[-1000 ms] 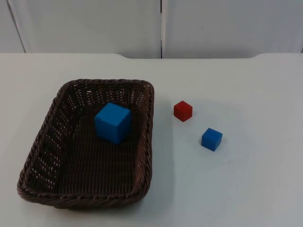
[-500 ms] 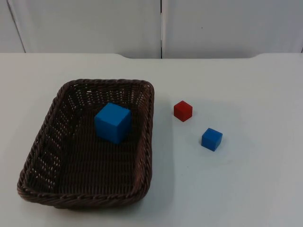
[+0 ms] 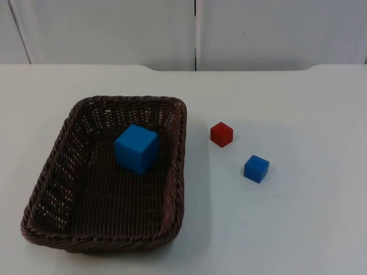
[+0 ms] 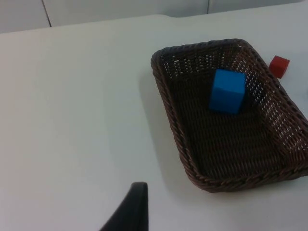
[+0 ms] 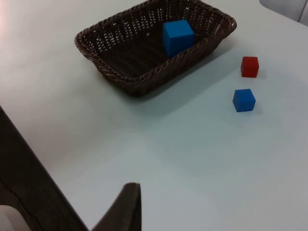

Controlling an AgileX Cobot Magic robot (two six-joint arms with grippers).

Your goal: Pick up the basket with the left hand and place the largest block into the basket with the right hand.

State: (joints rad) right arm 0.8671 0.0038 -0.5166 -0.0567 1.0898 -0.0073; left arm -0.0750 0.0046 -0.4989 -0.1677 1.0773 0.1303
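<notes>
A dark brown wicker basket rests on the white table at the left. The largest block, a blue cube, lies inside it near the far wall. The left wrist view shows the basket with the blue cube in it. My left gripper hangs over bare table, well away from the basket. My right gripper is likewise pulled back, far from the basket and the big cube. Both arms wait.
A small red cube and a small blue cube lie on the table right of the basket, apart from each other. A grey partition wall closes the far side.
</notes>
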